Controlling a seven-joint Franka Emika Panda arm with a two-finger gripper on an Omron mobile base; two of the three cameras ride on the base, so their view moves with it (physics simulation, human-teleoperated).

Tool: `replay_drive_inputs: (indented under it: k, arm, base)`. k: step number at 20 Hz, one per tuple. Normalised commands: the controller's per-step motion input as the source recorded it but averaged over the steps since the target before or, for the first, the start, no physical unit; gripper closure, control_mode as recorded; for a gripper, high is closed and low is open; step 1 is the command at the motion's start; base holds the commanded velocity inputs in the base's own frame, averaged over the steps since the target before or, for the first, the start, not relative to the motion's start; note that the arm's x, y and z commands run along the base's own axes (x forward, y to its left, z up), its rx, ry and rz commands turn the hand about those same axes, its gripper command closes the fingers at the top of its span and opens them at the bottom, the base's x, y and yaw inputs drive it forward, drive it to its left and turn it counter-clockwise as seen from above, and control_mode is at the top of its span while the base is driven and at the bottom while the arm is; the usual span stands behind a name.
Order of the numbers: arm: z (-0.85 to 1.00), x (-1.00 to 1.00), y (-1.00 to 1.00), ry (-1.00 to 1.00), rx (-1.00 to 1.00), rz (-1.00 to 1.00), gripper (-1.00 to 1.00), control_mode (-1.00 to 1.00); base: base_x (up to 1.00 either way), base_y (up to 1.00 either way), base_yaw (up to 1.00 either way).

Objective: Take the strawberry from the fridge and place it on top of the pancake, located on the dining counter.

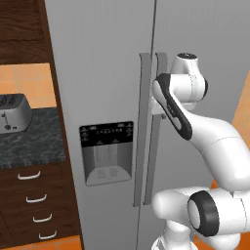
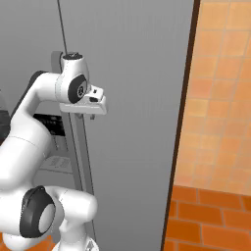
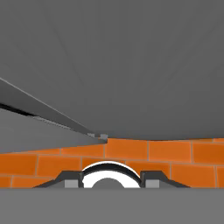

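The fridge (image 1: 107, 73) stands shut, its two long vertical handles (image 1: 143, 132) side by side at the door seam, with the black dispenser panel (image 1: 106, 134) on the left door. The strawberry is presumably inside behind these doors; nothing red appears anywhere. The end effector (image 2: 90, 104) hovers near the right-hand door handle (image 2: 81, 147) at about mid-height, pointing downward along the door toward the orange tiled floor (image 3: 148, 153). Its fingers are apart, not closed around the handle; the gap between them appears in the hand view.

The handle is a rigid bar, likely smooth, so a firm grip across its width well away from the hinge would give the best leverage; the door itself probably feels heavy and resists at first against its seal. The strawberry, by contrast, should be light, soft and easily bruised, wanting a gentle pinch across its widest part. A toaster (image 1: 13, 113) rests on the dark worktop (image 1: 34, 141) to the left.
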Motion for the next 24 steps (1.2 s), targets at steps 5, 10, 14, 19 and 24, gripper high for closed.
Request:
replay_drive_inputs:
  k: [5, 10, 14, 19, 24]
  arm:
    - [0.00, 0.00, 0.00, 0.00, 0.00, 0.00, -1.00, 1.00]
    - [0.00, 0.00, 0.00, 0.00, 0.00, 0.00, -1.00, 1.00]
    - [0.00, 0.00, 0.00, 0.00, 0.00, 0.00, -1.00, 1.00]
    - [0.00, 0.00, 0.00, 0.00, 0.00, 0.00, -1.00, 1.00]
    - [0.00, 0.00, 0.00, 0.00, 0.00, 0.00, -1.00, 1.00]
  base:
    - [-0.04, 0.00, 0.00]
    - [-0.26, 0.29, -0.10]
    - [-0.37, 0.26, -0.02]
    - [-0.23, 0.20, 0.00]
    - [-0.12, 0.50, 0.01]
